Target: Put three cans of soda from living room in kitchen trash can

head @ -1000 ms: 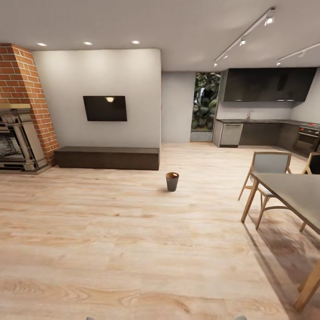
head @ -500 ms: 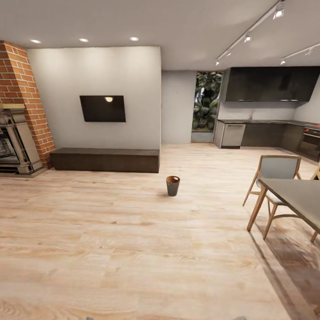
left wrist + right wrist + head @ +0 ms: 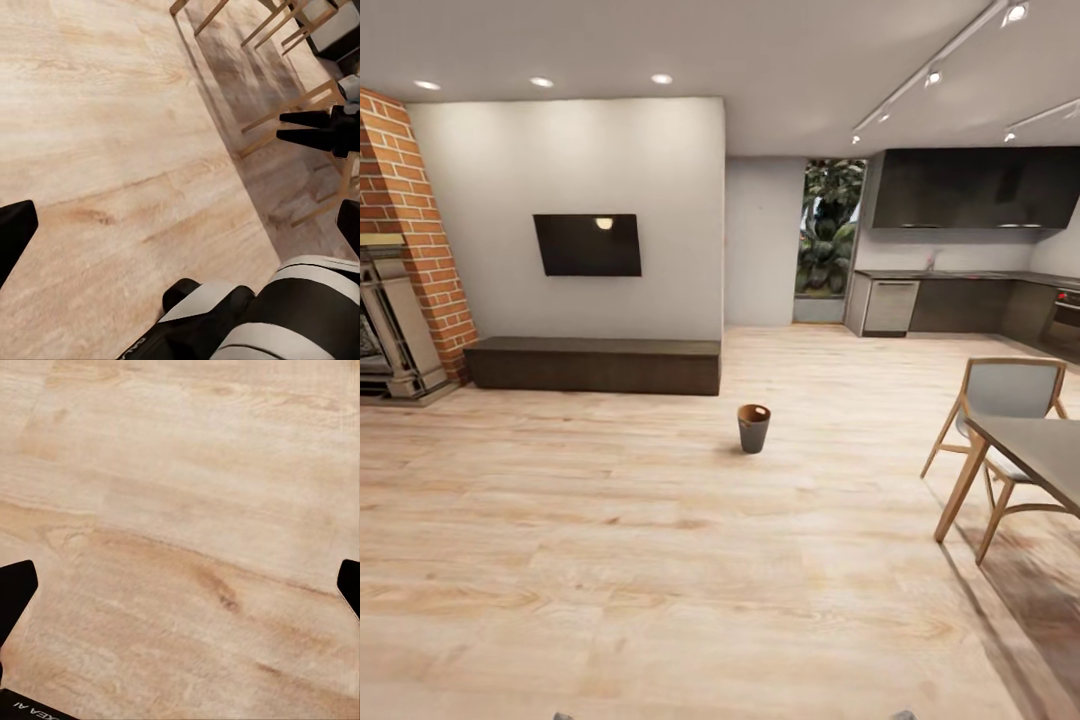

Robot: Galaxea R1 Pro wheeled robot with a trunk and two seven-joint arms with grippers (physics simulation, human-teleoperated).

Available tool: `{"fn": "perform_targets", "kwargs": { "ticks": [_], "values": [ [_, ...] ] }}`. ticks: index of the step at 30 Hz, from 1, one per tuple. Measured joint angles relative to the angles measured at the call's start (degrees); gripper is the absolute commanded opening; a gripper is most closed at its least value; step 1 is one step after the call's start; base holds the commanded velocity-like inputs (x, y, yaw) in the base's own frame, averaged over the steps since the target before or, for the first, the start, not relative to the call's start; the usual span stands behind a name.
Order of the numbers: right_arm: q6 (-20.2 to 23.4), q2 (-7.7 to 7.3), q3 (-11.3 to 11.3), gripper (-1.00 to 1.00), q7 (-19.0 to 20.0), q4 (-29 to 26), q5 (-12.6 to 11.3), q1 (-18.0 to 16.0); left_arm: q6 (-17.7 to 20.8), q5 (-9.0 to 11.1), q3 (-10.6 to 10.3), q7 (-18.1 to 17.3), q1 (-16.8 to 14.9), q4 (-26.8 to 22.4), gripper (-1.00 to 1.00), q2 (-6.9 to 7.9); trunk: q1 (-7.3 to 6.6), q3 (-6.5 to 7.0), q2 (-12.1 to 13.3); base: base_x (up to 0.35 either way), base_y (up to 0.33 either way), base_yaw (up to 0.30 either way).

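The tash can (image 3: 753, 428), a small round tapered bin with a brown inside, stands alone on the wood floor in the middle of the room, well ahead of me. No can of soda is in view. In the left wrist view my left gripper (image 3: 184, 225) is open, its black fingertips (image 3: 15, 232) at the picture's edges with bare floor between them. My right gripper (image 3: 180, 585) is open too, above plank floor, with nothing held.
A dining table (image 3: 1045, 445) and a wooden chair (image 3: 1005, 400) stand at the right. A low dark bench (image 3: 595, 365) runs under a wall TV (image 3: 588, 245). The brick fireplace (image 3: 400, 290) is at far left. Kitchen cabinets (image 3: 960, 305) line the back right.
The whole head view has shifted, so the camera has moved. The bin now sits slightly lower and larger, and the table and chair have slid toward the right edge.
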Motion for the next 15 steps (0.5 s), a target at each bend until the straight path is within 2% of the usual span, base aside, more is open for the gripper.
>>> {"fn": "perform_targets", "kwargs": {
  "ticks": [15],
  "values": [
    [0.00,0.00,0.00,1.00,-0.08,0.08,0.00,0.00,0.01,0.00,0.04,0.00,0.00,-0.01,1.00,0.00,0.00,0.00,0.00,0.346,0.101,0.000]
  ]
}}
